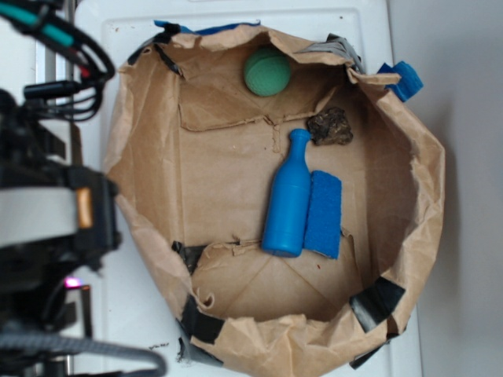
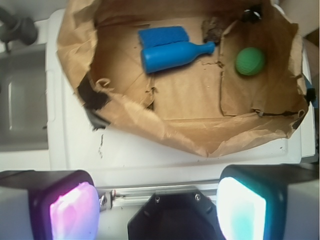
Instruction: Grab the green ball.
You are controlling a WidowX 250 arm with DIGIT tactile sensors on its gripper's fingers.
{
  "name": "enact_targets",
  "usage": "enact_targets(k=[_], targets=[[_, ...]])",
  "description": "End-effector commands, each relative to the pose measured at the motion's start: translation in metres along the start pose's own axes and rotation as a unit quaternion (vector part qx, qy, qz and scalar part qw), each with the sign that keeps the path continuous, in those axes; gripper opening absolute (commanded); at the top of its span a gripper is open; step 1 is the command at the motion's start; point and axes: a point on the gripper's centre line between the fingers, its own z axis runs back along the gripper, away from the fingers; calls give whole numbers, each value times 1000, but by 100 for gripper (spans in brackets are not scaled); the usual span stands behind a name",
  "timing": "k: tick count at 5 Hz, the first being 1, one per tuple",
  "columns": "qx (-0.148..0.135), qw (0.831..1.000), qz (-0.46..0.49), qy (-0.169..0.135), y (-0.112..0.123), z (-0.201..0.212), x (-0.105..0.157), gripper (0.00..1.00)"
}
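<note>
The claw [image 2: 157,200] hangs released over the white surface, its two pads set wide apart with nothing between them, one glowing pink [image 2: 72,210] and the other teal [image 2: 242,207] in the wrist view; ahead of it, past the near rim, lies the crumpled brown paper bag basin [image 2: 150,131] with black tape patches at its edge; the small matte mint-green foam-like ball [image 2: 250,61] rests inside, ahead and off toward the teal pad's side, in a corner close to the paper wall and well apart from the claw; it looks light, soft and slightly yielding, with a dull surface that should not slip, so a squeeze across its widest middle from above seems the soundest hold, though the nearby wall may crowd one pad; further ahead, toward the centre, a blue plastic bottle [image 2: 172,54] lies on its side touching a blue ribbed rectangular pad [image 2: 163,35], and a dark brown lumpy rock [image 2: 214,30] sits just beyond the bottle's neck; no brand, label or legible writing shows on anything.
</note>
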Motion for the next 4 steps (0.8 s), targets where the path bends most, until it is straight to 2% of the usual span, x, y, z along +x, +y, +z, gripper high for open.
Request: enact_targets(k=[1,2,3,4], targets=[[2,993,117,-33,15,-12,30,100],[-4,988,149,-41,28,-17,47,100],[8,960,270,-77,39,-18,55,100],[8,960,270,-77,39,-18,55,100]])
